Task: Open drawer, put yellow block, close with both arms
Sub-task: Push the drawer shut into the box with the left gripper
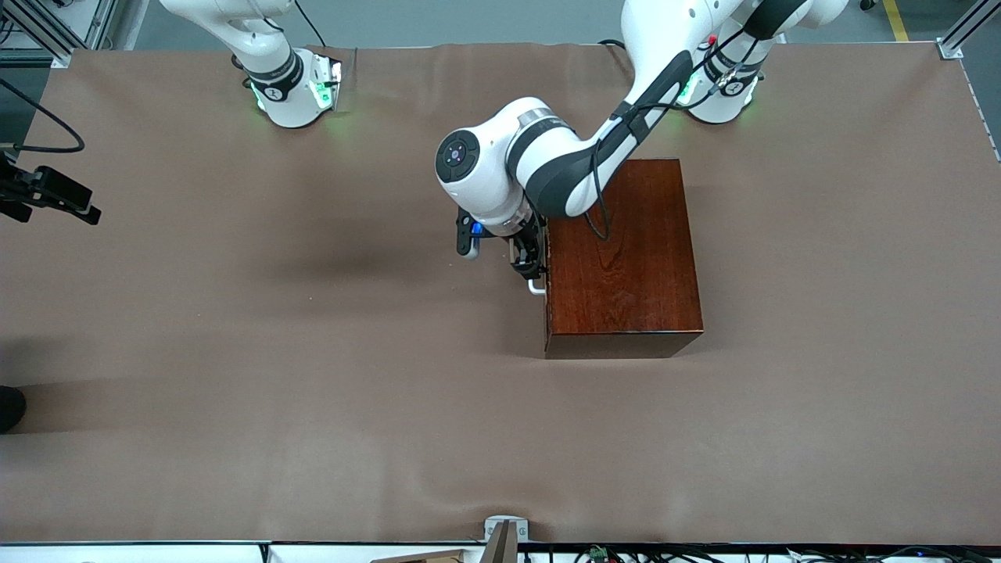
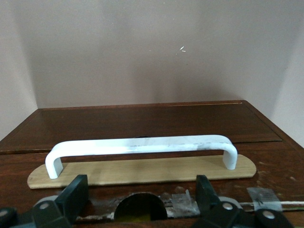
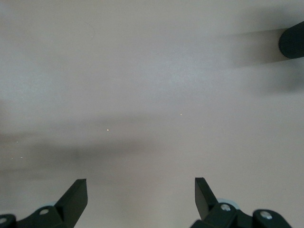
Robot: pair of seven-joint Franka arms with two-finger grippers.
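Note:
The dark reddish-brown box (image 1: 622,262) stands on the table with its drawer (image 2: 142,171) pushed in. The drawer's white bar handle (image 2: 142,145) faces the right arm's end of the table and also peeks out as the handle (image 1: 536,288) under the left hand. My left gripper (image 1: 530,270) hovers right at the drawer front, open. Its fingers (image 2: 78,186) stand just short of the handle with nothing between them. A yellowish patch shows in a half-round notch (image 2: 138,211); I cannot tell if it is the yellow block. My right gripper (image 3: 141,190) is open over bare table.
Brown cloth (image 1: 313,352) covers the whole table. My black right gripper hangs at the edge toward the right arm's end. A dark rounded object (image 3: 292,40) lies at the border of the right wrist view.

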